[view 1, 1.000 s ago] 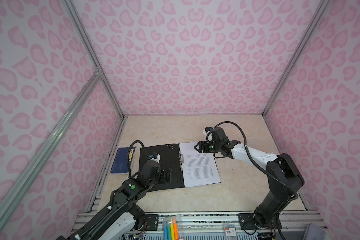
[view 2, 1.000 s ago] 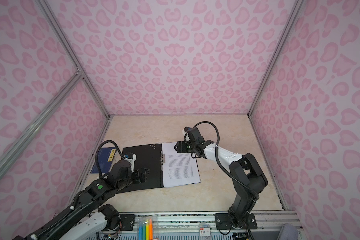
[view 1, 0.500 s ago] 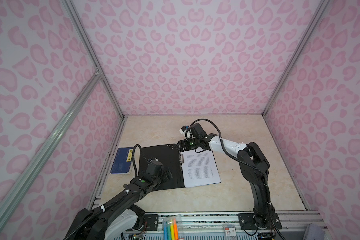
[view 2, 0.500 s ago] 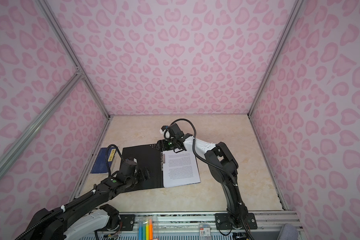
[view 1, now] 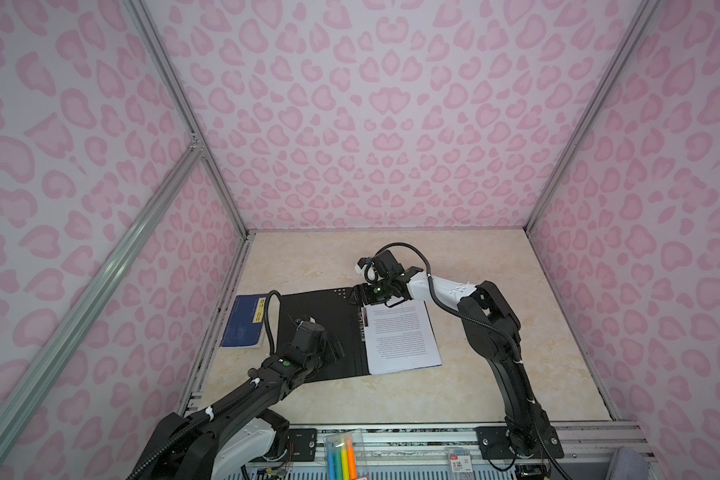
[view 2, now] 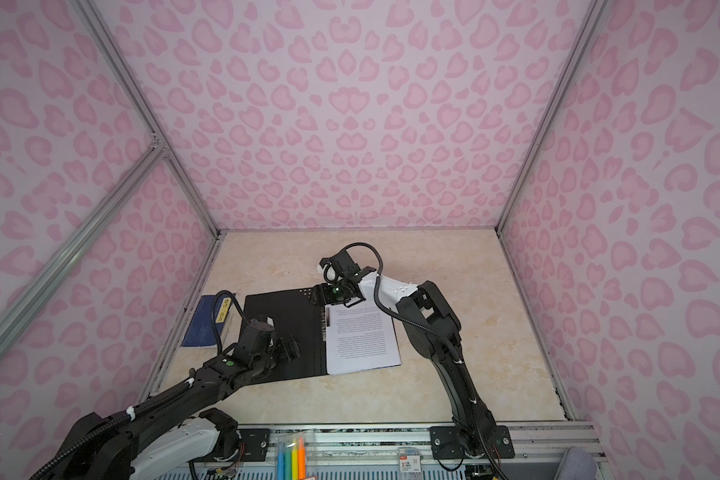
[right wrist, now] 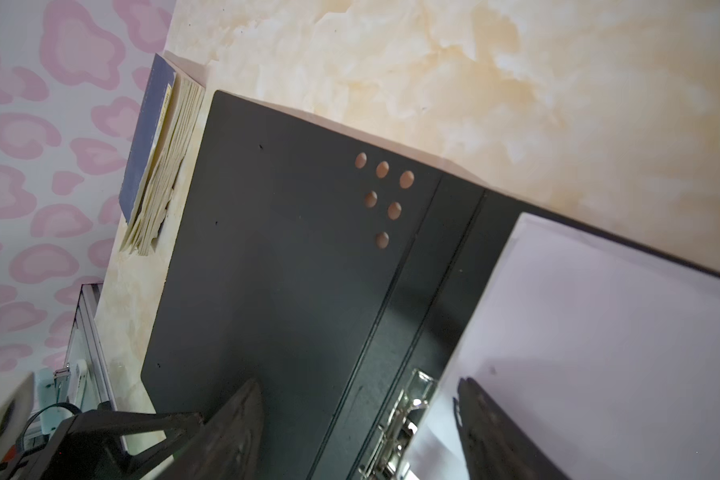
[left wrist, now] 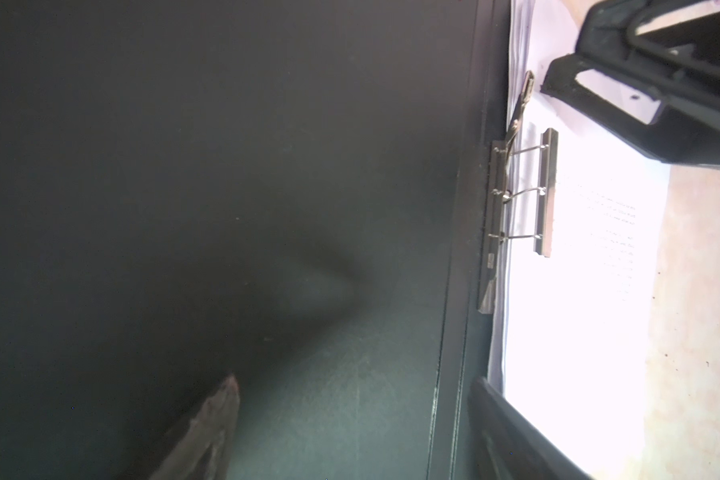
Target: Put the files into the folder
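Black inside up, the thin folder (view 1: 308, 307) lies open on the marbled desk (view 1: 495, 386), the released left end effector (view 1: 334, 348) above its left half. White files (view 1: 404, 336), print too small to read, fill its right half under a metal clip (left wrist: 543, 191) only wrist views resolve. Farther, the released right end effector (view 1: 360, 294) straddles the spine (right wrist: 429, 266).

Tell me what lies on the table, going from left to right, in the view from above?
dark blue booklet → black inside of the open folder → metal clip → white paper sheets
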You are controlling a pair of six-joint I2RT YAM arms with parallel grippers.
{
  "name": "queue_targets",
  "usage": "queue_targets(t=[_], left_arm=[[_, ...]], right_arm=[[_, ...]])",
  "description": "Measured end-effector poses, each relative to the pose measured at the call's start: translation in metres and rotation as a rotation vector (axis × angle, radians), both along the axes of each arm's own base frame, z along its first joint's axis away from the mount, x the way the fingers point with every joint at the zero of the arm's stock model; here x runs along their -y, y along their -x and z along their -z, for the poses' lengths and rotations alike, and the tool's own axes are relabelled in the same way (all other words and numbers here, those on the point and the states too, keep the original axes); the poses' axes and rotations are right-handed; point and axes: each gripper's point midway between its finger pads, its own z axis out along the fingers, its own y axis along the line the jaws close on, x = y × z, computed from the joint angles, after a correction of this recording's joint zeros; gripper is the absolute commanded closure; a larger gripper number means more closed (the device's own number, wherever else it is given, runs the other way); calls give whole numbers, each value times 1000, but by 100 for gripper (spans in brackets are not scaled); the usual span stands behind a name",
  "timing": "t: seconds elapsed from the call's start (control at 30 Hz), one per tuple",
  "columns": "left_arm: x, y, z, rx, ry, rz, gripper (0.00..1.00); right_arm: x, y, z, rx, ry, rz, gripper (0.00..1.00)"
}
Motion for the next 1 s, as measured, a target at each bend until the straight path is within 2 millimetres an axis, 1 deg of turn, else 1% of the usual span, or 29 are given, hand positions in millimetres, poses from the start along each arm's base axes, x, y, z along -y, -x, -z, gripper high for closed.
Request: queue_targets(t=[0.1,0.23,0.37,0.63,0.9,1.0], left_arm=[[0,-1,0,3,-1,1,12],[0,-1,1,6,-1,1,12],[0,-2,0,9,1,0,12],[0,-2,0,9,1,0,13],[1,-2,1,9,0,-1,13],[1,-3,0,11,3,-4,13]], right_arm=[[-1,0,4,-8,2,0,26],[-3,-3,4,-4,-1,0,26],[-4,-3,15,-22,7,1,26],[-8,-4,15,-30,-10,-1,26],[-15,8,13,-71,-57,-40,28],[-16,13,10,-80,-78,-55,30]])
